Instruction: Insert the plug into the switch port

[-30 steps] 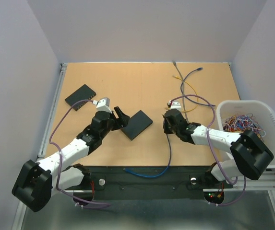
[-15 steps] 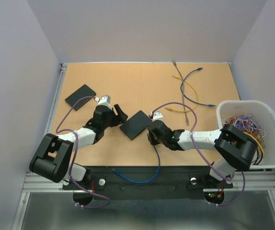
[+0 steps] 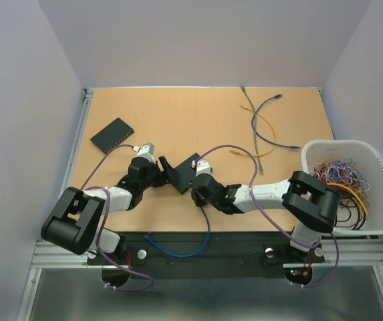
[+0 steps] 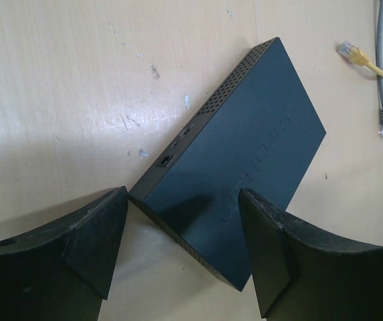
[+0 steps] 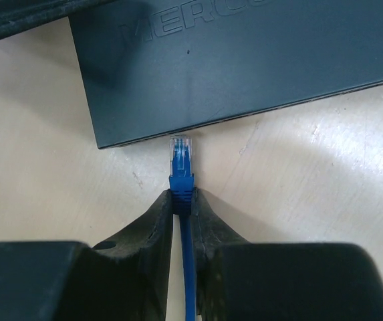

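On the bench point(image 3: 211, 120), the switch point(image 4: 244, 160) is lying between both arms. The left tool point(image 4: 184, 251) is straddling its end, released. The right tool point(image 5: 183, 221) is clenching the plug point(image 5: 180, 150), whose tip is nearing the switch's edge; insertion is not yet done.

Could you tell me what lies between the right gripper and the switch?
Only the plug the right gripper holds, its tip at the switch; right wrist view.
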Motion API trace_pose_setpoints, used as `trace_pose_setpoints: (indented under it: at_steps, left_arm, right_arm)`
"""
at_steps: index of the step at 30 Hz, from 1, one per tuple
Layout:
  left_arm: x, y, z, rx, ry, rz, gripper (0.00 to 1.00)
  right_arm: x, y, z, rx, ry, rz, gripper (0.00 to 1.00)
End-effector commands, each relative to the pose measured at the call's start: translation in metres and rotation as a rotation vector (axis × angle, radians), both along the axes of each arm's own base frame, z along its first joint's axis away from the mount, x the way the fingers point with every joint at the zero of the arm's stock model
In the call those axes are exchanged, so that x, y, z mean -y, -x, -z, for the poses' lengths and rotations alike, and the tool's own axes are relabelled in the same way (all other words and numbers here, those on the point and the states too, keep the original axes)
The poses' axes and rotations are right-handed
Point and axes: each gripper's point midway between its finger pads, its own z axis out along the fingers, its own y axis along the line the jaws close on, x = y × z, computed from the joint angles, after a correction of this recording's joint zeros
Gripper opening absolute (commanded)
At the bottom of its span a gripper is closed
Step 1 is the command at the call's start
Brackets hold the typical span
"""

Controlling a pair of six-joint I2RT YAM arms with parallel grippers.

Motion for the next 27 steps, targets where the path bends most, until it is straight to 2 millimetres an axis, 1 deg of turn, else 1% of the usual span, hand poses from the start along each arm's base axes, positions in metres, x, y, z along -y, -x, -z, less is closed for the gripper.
trace_pose_setpoints:
  at_steps: [1, 5, 7, 8, 11, 12, 16, 18, 20, 23, 24, 26, 27]
  left_arm:
    - [0.007, 0.002, -0.013, 0.043, 0.057, 0.024, 0.78]
    - [0.013, 0.009, -0.012, 0.033, 0.077, 0.043, 0.78]
    - [0.016, 0.014, -0.01, 0.023, 0.086, 0.052, 0.78]
    - [0.019, 0.021, -0.008, 0.016, 0.087, 0.067, 0.78]
    - [0.023, 0.03, -0.007, 0.01, 0.102, 0.076, 0.78]
    - [0.022, 0.034, -0.003, 0.004, 0.102, 0.074, 0.78]
    - [0.023, 0.039, -0.003, 0.006, 0.107, 0.078, 0.78]
    - [0.023, 0.038, -0.002, 0.005, 0.103, 0.074, 0.78]
    - [0.023, 0.036, -0.002, 0.009, 0.095, 0.073, 0.78]
    - [0.025, 0.031, -0.002, 0.002, 0.076, 0.08, 0.78]
    - [0.028, 0.025, -0.008, 0.018, 0.072, 0.085, 0.78]
    - [0.028, 0.021, -0.008, 0.012, 0.05, 0.082, 0.78]
    - [0.03, 0.015, -0.015, 0.027, 0.05, 0.082, 0.78]
  right_arm:
    - [-0.006, 0.005, -0.003, 0.011, -0.007, 0.007, 0.0]
    - [-0.011, 0.005, -0.014, 0.03, -0.027, 0.008, 0.0]
    - [-0.011, 0.004, -0.017, 0.037, -0.028, 0.011, 0.0]
    - [-0.012, 0.003, -0.021, 0.043, -0.035, 0.013, 0.01]
    - [-0.012, 0.003, -0.024, 0.05, -0.039, 0.019, 0.0]
    - [-0.012, 0.003, -0.026, 0.051, -0.044, 0.018, 0.0]
    - [-0.013, 0.009, -0.025, 0.052, -0.035, 0.007, 0.0]
    - [-0.012, 0.01, -0.024, 0.062, -0.017, 0.01, 0.0]
    - [-0.016, 0.013, -0.026, 0.076, -0.013, 0.0, 0.0]
    - [-0.014, 0.01, -0.028, 0.101, 0.017, 0.006, 0.0]
    - [-0.01, 0.007, -0.028, 0.12, 0.039, 0.013, 0.0]
    - [-0.008, 0.004, -0.029, 0.141, 0.061, 0.016, 0.0]
    - [-0.005, 0.003, -0.029, 0.153, 0.081, 0.012, 0.0]
